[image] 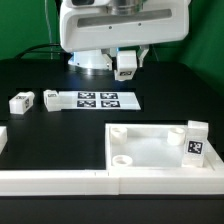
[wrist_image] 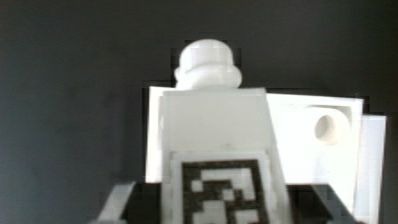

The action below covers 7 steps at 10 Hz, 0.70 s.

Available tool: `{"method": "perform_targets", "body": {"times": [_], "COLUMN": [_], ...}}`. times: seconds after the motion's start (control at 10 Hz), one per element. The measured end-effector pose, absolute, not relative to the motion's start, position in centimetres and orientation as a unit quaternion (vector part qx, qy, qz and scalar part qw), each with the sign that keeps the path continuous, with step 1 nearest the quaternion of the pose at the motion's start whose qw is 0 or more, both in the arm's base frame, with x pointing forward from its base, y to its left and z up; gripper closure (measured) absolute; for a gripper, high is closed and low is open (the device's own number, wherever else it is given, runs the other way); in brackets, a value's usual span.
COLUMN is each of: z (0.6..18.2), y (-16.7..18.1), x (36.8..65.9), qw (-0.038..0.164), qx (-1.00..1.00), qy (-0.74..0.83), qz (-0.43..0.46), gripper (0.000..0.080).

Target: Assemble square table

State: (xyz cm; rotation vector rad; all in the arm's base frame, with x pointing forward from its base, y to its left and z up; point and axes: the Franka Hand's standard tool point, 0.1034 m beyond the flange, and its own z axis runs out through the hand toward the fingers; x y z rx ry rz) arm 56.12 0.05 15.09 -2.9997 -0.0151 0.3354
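Jaws are clamped on the held leg (wrist_image: 210, 125). The gripper (image: 124, 66) hangs at 12 o'clock in the exterior view, with the leg clear of the table. The grip sits at the tagged end, which leaves the screw tip (wrist_image: 208, 58) free and pointing away from the wrist. My read is that's deliberate: that end has to go in a socket.

The tabletop (image: 150, 150) lies flat at 5 o'clock in the exterior view, rim up, so its corner sockets face the arm. One standing leg (image: 196, 143) is upright at the tabletop's 3 o'clock edge, so that corner looks done. The near-side sockets at its 10 o'clock (image: 119, 131) and 8 o'clock (image: 122, 160) are open.

In the wrist view the tabletop is behind the held leg, with one socket (wrist_image: 331, 125) off to the side of the tip. It isn't lined up, so I'd call this the carry or pre-align step.

Two spare legs (image: 22, 101) (image: 52, 98) lie on their sides at 9 o'clock, near the marker board (image: 95, 99) and well apart from the tabletop. That's probably staging for later picks. A rail (image: 50, 181) runs along 7 o'clock, touching the tabletop's corner, likely as a backstop.

Risk: the tip could catch the raised rim before it reaches a socket.
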Motion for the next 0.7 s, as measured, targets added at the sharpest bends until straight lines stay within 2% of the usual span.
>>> {"method": "perform_targets", "body": {"times": [0.1, 0.3, 0.5, 0.7], "z": [14.7, 14.5, 14.2, 15.5], "y": [0.1, -0.4, -1.4, -2.5], "x": [55.4, 56.8, 59.6, 64.0], "qw": [0.059, 0.051, 0.082, 0.091], "qx": [-0.994, -0.999, -0.996, -0.995], "qy": [-0.002, 0.007, 0.026, 0.034], "qz": [0.095, 0.015, 0.000, -0.027], "gripper": [0.0515, 0.0515, 0.0515, 0.0515]}}
